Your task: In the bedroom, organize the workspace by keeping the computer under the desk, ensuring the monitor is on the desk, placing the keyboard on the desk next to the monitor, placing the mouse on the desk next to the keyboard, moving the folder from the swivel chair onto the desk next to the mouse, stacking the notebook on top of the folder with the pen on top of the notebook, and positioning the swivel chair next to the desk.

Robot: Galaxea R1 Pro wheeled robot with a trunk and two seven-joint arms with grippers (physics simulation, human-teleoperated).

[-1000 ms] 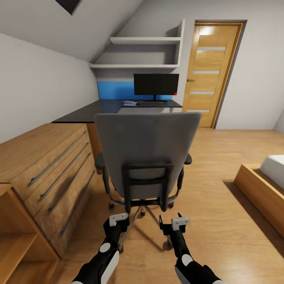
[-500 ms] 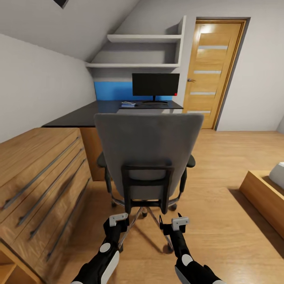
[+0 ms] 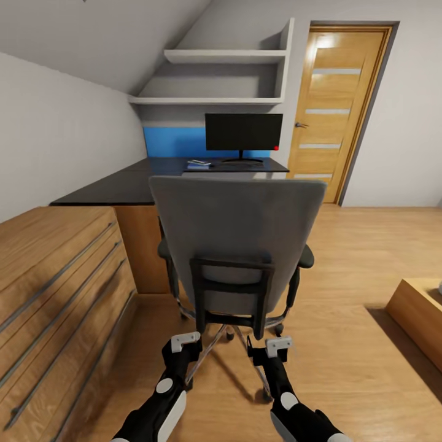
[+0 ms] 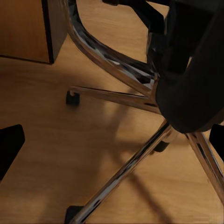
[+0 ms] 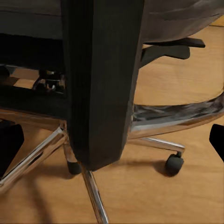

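The swivel chair [image 3: 236, 233] stands just ahead of me with its grey back toward me, hiding its seat. Behind it is the black desk [image 3: 116, 186]. The monitor [image 3: 244, 131] stands upright at the desk's far end, and a small flat pale-and-blue item [image 3: 199, 163] lies to its left. My left gripper [image 3: 184, 342] and right gripper [image 3: 270, 347] hang open and empty low behind the chair. The left wrist view looks onto the chair's metal star base [image 4: 135, 163]. In the right wrist view are its black back support [image 5: 102, 84] and a castor [image 5: 173, 164].
A light wood chest of drawers [image 3: 61, 288] runs along my left, close to the chair. A wooden bed frame corner [image 3: 420, 319] juts in at the right. A wood door [image 3: 334, 110] is at the back right, beside wall shelves [image 3: 221, 58] and a blue wall panel [image 3: 172, 141].
The whole view has shifted straight forward: the chest of drawers slides off left, the bed frame off right, and chair and desk loom closer. Both arms hold the same pose.
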